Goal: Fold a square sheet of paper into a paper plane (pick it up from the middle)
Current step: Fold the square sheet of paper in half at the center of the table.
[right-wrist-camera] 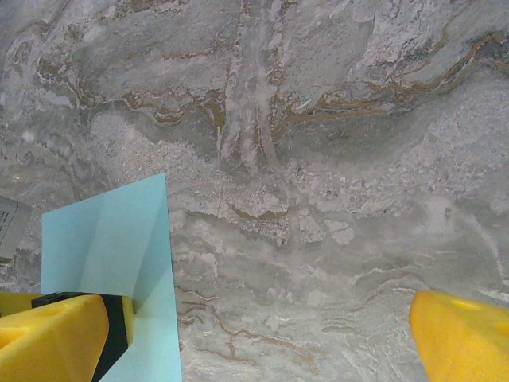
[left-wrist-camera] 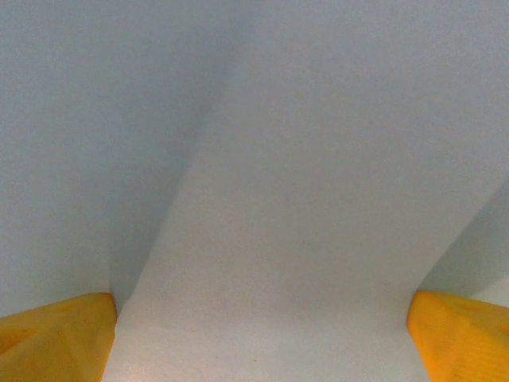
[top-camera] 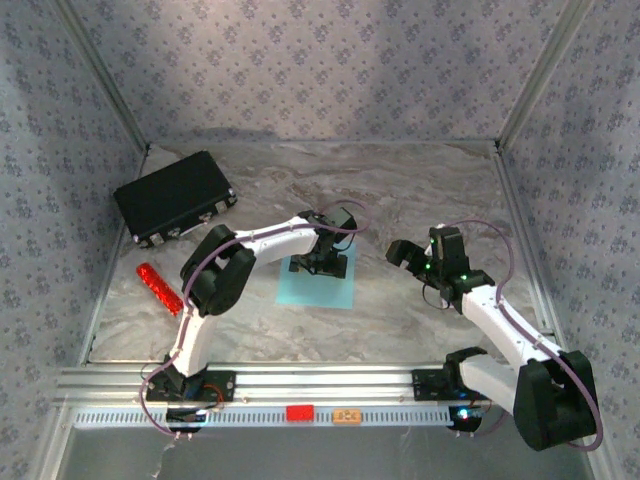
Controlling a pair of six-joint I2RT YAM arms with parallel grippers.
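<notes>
Notably, left fingers [left-wrist-camera: 56,338] sit spread wide at the middle of the square sheet of paper [left-wrist-camera: 302,199], right fingers [right-wrist-camera: 461,338] open beside it: closing unevenly may skid or miscrease it.

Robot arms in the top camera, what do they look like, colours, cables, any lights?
The left arm and right arm both have white links, bulky black joints and black bases. A thin purple cable loops along each. Small green lights glow on the right wrist. In the wrist views the gripper fingers are bright yellow.
</notes>
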